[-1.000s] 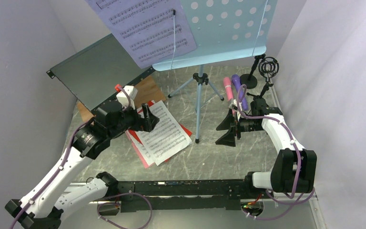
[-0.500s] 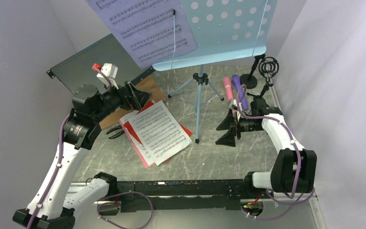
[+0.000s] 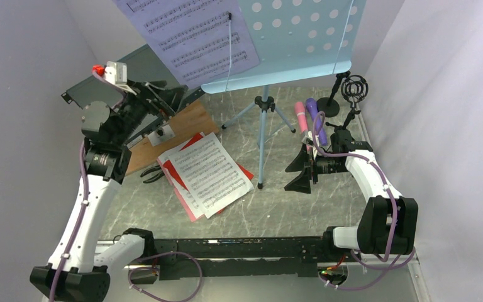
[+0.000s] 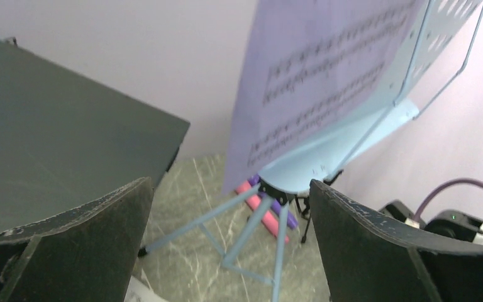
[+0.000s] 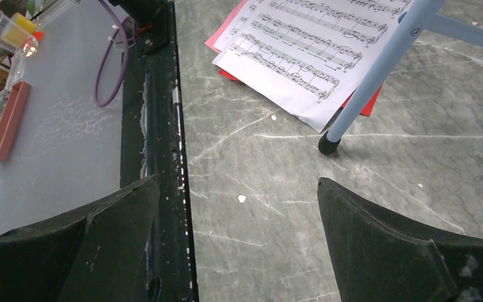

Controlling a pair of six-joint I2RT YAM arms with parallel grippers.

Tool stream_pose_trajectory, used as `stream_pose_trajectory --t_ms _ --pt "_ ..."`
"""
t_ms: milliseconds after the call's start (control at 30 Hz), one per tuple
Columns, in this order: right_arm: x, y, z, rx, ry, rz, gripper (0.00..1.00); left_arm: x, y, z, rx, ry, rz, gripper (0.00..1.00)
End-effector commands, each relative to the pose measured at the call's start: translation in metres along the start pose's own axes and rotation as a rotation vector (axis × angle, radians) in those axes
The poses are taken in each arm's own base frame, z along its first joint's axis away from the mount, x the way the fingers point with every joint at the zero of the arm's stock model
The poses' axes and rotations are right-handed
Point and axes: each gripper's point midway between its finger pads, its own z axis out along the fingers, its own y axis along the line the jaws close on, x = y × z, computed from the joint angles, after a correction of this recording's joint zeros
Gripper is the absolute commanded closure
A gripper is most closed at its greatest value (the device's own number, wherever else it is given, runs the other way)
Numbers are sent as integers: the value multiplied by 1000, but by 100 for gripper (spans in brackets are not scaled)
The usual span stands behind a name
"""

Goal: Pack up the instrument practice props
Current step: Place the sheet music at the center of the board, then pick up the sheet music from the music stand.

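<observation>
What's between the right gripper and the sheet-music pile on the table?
One tripod leg of the music rack stands between right gripper and sheet-music pile; otherwise bare tabletop. Shows in top and right wrist views.

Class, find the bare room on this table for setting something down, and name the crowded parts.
Bare marble lies between the sheet-music pile, the tripod's near foot and the base rail. Crowded: the far right corner with microphones and mic supports.

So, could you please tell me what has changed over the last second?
The left gripper rose and swung back-left, off the sheet-music pages toward the dark box, open and empty, uncovering the black pliers. The right gripper, music rack, pages and microphones stayed put.
</observation>
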Motion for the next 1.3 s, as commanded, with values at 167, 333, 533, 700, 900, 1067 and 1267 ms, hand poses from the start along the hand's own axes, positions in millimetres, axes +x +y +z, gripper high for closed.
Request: stream_pose_trajectory --t_ms 167,333,533,700,900,1067,1267 --pt "-12 -3 -1 1 -12 -73 0 -74 -38 8 329 -271 24 0" --pt "-12 -3 -1 0 -12 -71 0 -79 -36 15 430 -263 -39 8" --pt "-11 -3 -1 0 -10 -72 0 -84 -28 19 545 -271 -110 31" --pt "-11 -4 -1 1 -8 -71 0 -85 -24 21 581 -275 -142 36" --pt "-11 -4 -1 0 -9 -69 0 -86 -30 19 591 -261 -114 36" --pt "-11 -4 -1 -1 -9 -66 0 -88 -33 18 600 -261 -110 50" --pt "-10 -5 -1 1 -7 -64 0 -88 -35 19 608 -248 -105 55"
